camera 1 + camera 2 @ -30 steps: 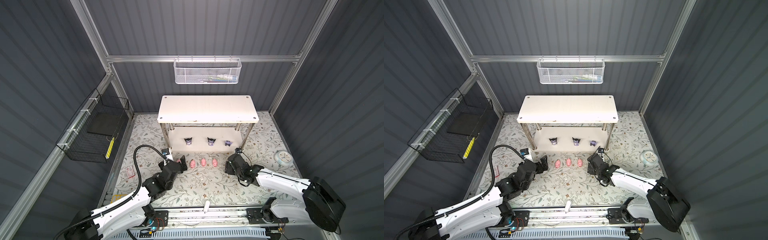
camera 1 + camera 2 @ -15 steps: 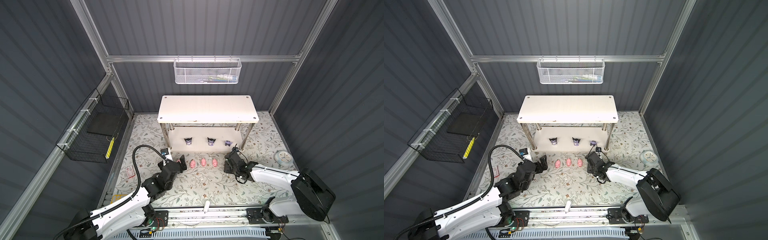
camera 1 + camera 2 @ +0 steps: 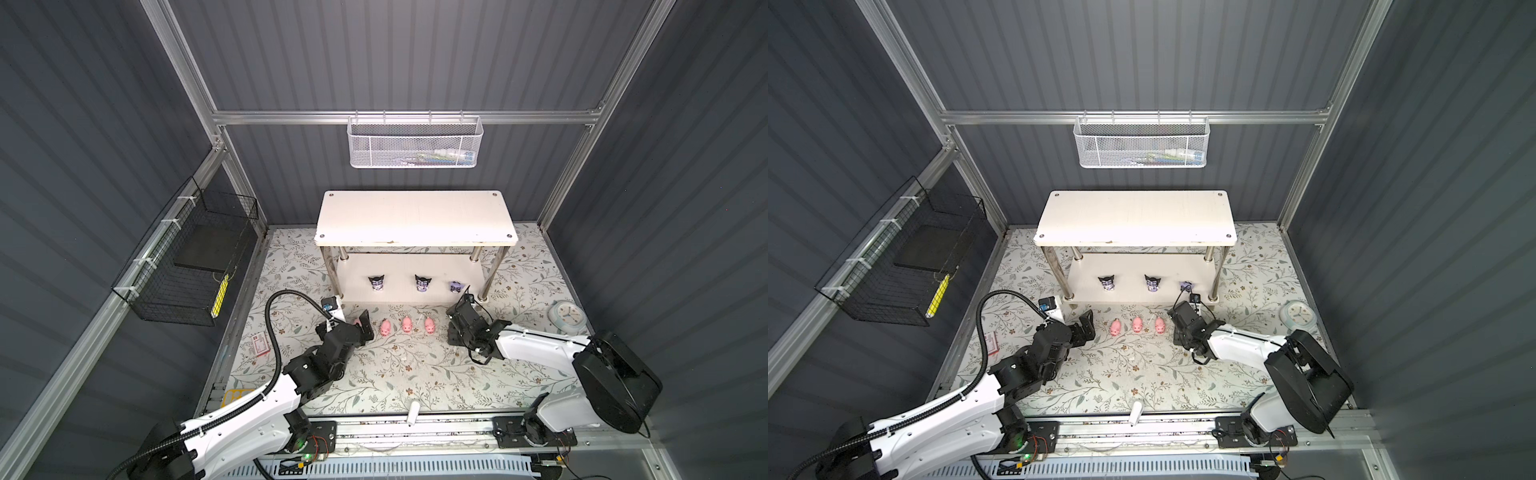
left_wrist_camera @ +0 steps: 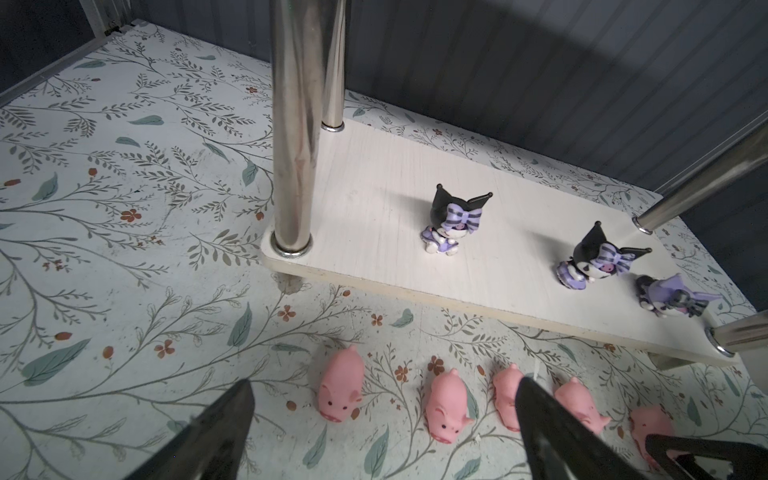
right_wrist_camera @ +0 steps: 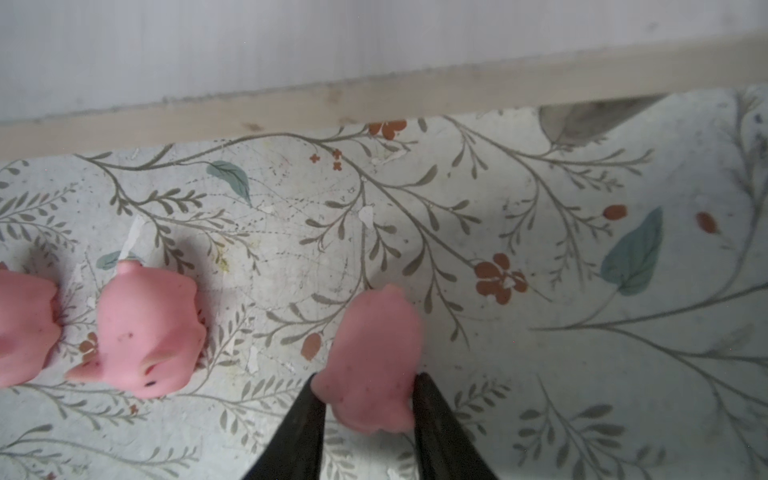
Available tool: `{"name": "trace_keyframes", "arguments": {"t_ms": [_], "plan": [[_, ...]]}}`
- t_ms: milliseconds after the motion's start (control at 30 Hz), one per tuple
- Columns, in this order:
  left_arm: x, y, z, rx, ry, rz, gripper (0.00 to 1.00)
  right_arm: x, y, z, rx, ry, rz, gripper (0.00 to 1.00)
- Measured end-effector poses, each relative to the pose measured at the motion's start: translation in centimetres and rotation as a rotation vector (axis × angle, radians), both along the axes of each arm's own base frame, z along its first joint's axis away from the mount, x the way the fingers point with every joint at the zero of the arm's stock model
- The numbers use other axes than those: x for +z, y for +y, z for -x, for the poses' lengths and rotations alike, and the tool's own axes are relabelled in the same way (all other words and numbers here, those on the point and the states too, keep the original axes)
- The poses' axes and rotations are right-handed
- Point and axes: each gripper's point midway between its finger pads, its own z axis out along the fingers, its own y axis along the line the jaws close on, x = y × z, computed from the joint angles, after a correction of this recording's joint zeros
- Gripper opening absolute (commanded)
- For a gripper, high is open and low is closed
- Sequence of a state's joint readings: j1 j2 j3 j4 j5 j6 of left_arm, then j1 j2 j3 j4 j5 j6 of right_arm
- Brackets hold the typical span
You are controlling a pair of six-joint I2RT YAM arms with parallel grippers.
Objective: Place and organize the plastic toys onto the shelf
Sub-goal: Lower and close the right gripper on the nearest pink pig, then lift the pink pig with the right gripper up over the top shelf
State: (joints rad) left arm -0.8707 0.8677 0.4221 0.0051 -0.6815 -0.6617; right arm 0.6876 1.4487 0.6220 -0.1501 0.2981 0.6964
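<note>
Dark ribbed-wall booth; bench (image 3: pixel 415 374) covered in leaf print.
- 1 shelf (image 3: pixel 415 216), white, on four chrome legs, at the back middle.
- 3 black-eared purple figurines (image 4: pixel 451 224) in a row on the shelf's lower board, roofed by its top board.
- 5 pink pigs (image 4: pixel 338 392) in a row on the bench, just before the shelf's front edge.
- 2 grippers. The left gripper (image 4: pixel 382 419) is spread wide and empty, near the shelf's left front leg, well above the bench. The right gripper (image 5: pixel 365 380) is pressed against both flanks of the fifth pig (image 5: pixel 374 345), near the right front leg.
- Around the shelf:
  - mesh basket (image 3: pixel 413 143) above
  - wire basket (image 3: pixel 187 266) to the left
  - clock dish (image 3: pixel 567 316) to the right
  - white cylinder (image 3: pixel 413 411) well in front
</note>
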Motion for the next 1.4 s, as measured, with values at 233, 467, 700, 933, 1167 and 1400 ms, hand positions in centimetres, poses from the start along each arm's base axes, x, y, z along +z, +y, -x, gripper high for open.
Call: {"name": "trace_keyframes", "arguments": {"t_ms": [233,467,700,933,1167,1400], "plan": [[-0.3,0.1,0.1,0.000,0.005,-0.006,0.98,0.1,0.0,0.0,-0.002,0.000,0.000,0.26],[-0.2,0.1,0.1,0.000,0.000,-0.001,0.98,1.6,-0.4,0.6,0.001,-0.015,-0.021,0.23],[-0.2,0.2,0.1,0.002,0.001,-0.001,0.98,3.4,-0.8,2.1,0.030,-0.016,-0.058,0.23],[-0.1,0.0,0.0,0.002,-0.004,0.005,0.98,6.2,-1.7,4.8,0.098,0.001,-0.083,0.22],[-0.1,0.2,-0.2,0.010,-0.007,0.005,0.98,11.8,-2.2,6.7,0.168,-0.017,-0.113,0.22],[-0.2,0.5,-0.4,0.019,-0.010,0.005,0.98,20.2,-2.1,7.9,0.254,-0.079,-0.151,0.22]]}}
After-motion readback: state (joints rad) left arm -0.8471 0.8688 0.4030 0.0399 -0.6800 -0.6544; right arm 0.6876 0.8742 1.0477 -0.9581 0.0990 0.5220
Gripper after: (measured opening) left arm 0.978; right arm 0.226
